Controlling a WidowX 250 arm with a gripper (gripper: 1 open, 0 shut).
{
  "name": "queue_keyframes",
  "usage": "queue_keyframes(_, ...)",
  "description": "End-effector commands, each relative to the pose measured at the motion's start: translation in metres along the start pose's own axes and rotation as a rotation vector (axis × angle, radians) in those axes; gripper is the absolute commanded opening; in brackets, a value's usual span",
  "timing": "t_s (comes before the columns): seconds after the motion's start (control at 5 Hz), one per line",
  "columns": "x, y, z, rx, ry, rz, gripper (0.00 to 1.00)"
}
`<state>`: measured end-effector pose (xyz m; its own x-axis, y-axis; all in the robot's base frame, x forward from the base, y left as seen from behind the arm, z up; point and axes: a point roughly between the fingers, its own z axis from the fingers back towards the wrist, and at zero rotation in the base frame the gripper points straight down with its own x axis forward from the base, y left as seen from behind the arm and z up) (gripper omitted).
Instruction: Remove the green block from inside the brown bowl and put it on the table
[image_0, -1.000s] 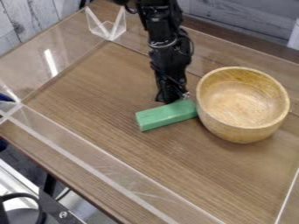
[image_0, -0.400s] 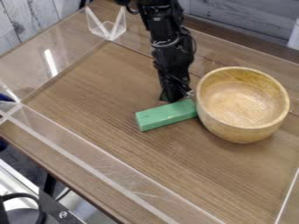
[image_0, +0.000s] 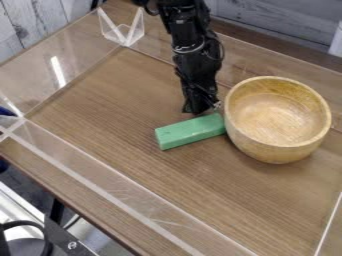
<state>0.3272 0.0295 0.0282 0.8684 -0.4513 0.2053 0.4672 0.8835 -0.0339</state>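
The green block (image_0: 189, 131) lies flat on the table (image_0: 107, 120), just left of the brown bowl (image_0: 278, 120) and outside it. The bowl's hollow shows only bare wood. My gripper (image_0: 198, 106) hangs from the black arm right above the block's far end, fingers pointing down and shut, with nothing between them. Its tips stand slightly above the block, not gripping it.
Low clear acrylic walls (image_0: 80, 165) border the tabletop on the left and front. A clear acrylic bracket (image_0: 123, 28) stands at the back left corner. The bowl sits close to the right of the arm.
The gripper has risen very slightly above the block. The block and the bowl have not moved.
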Motion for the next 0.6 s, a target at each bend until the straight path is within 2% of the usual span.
queue_keyframes(0.0,0.0177,0.0102,0.0187,0.040,-0.060,-0.024,0.00)
queue_keyframes(0.2,0.0197,0.0143,0.0202,0.039,-0.067,-0.028,0.00)
queue_keyframes(0.4,0.0237,0.0129,0.0189,0.046,-0.039,-0.020,0.00)
